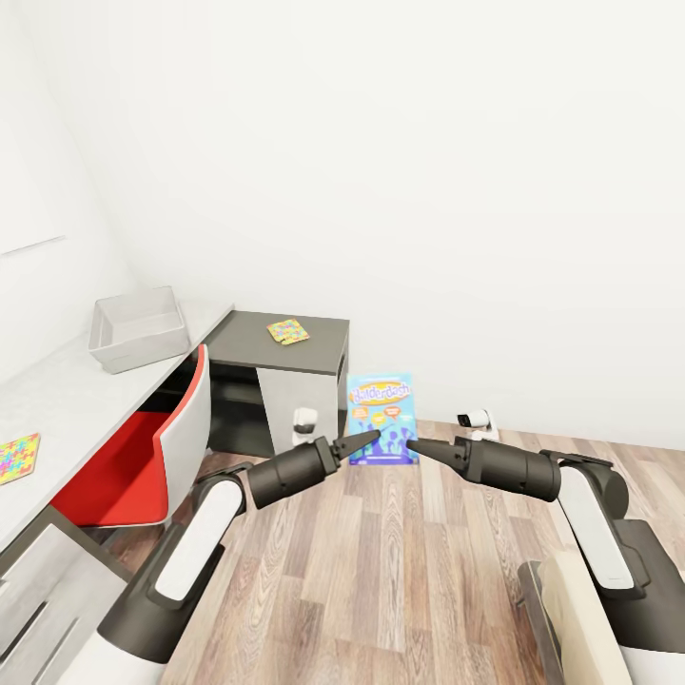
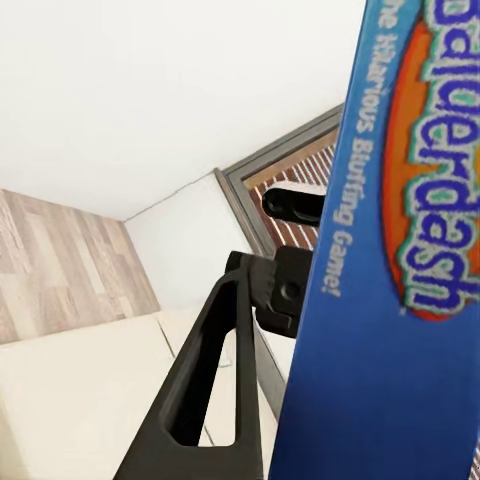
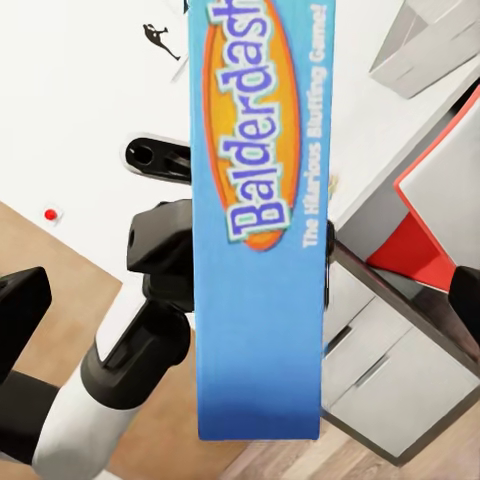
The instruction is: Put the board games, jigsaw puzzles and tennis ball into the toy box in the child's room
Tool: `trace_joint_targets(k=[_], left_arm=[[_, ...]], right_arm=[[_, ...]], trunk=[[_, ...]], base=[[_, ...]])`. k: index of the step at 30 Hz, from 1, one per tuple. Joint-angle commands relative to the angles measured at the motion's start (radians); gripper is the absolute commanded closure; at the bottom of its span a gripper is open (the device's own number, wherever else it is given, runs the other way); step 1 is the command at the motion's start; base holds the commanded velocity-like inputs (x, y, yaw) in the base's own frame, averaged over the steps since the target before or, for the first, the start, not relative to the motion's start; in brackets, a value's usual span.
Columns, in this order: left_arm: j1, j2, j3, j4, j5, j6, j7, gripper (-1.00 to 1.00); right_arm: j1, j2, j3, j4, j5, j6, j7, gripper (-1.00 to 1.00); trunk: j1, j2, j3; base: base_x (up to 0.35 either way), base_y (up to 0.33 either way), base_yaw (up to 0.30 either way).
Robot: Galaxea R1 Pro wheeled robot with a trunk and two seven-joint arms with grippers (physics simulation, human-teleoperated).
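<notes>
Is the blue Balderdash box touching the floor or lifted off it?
Lifted off it. In the head view the blue Balderdash box stands upright between both tools, its lower edge well above the wood floor.

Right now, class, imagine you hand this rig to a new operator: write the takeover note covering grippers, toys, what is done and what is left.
Left gripper and right gripper: both at the flat blue Balderdash game box, held upright above the wood floor; which one clamps it I cannot tell.
Light grey flared toy box: on the pale grey desk top, to the robot's left.
One multicoloured jigsaw puzzle sheet lies on the dark lower wing, another on the pale top.
Done: blue game lifted.
Left: put it in the toy box, then both puzzles and the remaining toys.
</notes>
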Motion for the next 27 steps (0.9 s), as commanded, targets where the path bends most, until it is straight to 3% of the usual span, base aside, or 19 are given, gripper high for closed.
trace_joint_targets(k=[1, 13, 17, 20, 21, 24, 25, 27], left_arm=[[-0.001, 0.002, 0.001, -0.002, 0.004, 0.004, -0.002, 1.00], [0.005, 0.013, 0.016, -0.026, 0.003, 0.004, -0.004, 1.00], [0.017, 0.031, 0.057, -0.047, 0.003, 0.004, -0.002, 1.00], [0.051, 0.058, 0.134, -0.072, 0.004, 0.005, -0.001, 1.00], [0.051, 0.058, 0.134, -0.072, 0.004, 0.005, -0.001, 1.00], [0.093, 0.077, 0.246, -0.104, 0.010, 0.006, -0.003, 1.00], [0.093, 0.077, 0.246, -0.104, 0.010, 0.006, -0.003, 1.00], [0.112, 0.084, 0.322, -0.116, 0.012, 0.008, -0.008, 1.00]], right_arm=[[-0.001, 0.000, -0.002, 0.000, 0.003, 0.003, 0.004, -1.00], [-0.001, -0.001, -0.014, 0.000, 0.004, 0.003, 0.003, -1.00], [-0.002, -0.004, -0.018, 0.001, 0.004, 0.003, 0.002, -1.00], [-0.002, -0.007, -0.039, 0.004, 0.004, 0.003, -0.013, -1.00], [-0.002, -0.007, -0.039, 0.004, 0.004, 0.003, -0.013, -1.00], [-0.002, -0.007, -0.076, 0.006, 0.004, 0.003, -0.051, -1.00], [-0.002, -0.007, -0.076, 0.006, 0.004, 0.003, -0.051, -1.00], [-0.002, -0.006, -0.096, 0.007, 0.004, 0.003, -0.086, -1.00]], trunk=[[0.001, -0.002, -0.002], [0.001, -0.002, -0.002], [0.001, -0.002, -0.002], [0.001, -0.002, -0.002], [0.001, -0.002, -0.002], [0.001, -0.002, -0.002], [0.001, -0.002, -0.002], [0.001, -0.002, -0.002]], base=[[0.000, 0.000, 0.000], [0.000, 0.000, 0.000], [0.000, 0.000, 0.000], [0.000, 0.000, 0.000], [0.000, 0.000, 0.000], [0.000, 0.000, 0.000], [0.000, 0.000, 0.000], [0.000, 0.000, 0.000]])
